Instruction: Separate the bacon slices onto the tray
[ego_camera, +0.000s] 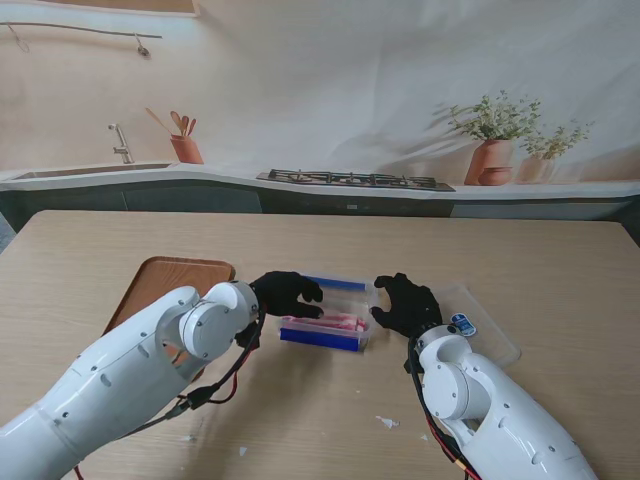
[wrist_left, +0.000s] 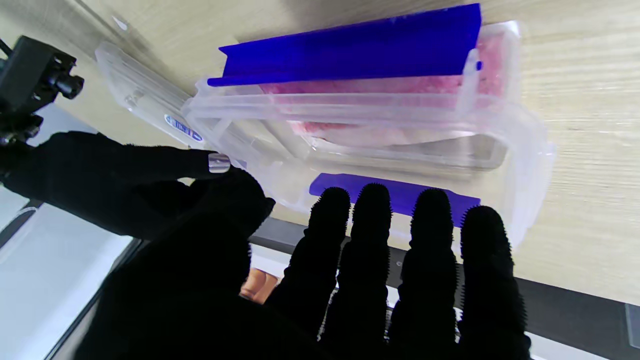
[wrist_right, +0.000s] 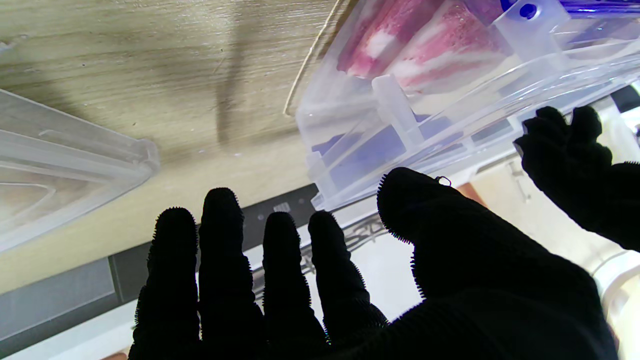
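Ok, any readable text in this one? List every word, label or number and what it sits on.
Nothing can be read.
Blue and white sticker on the clear lid beside the bacon container: print too small and blurred in the stand view.
Same sticker in the left wrist view: characters show but cannot be made out.
No other labels or numbers show on the wooden tray or table.
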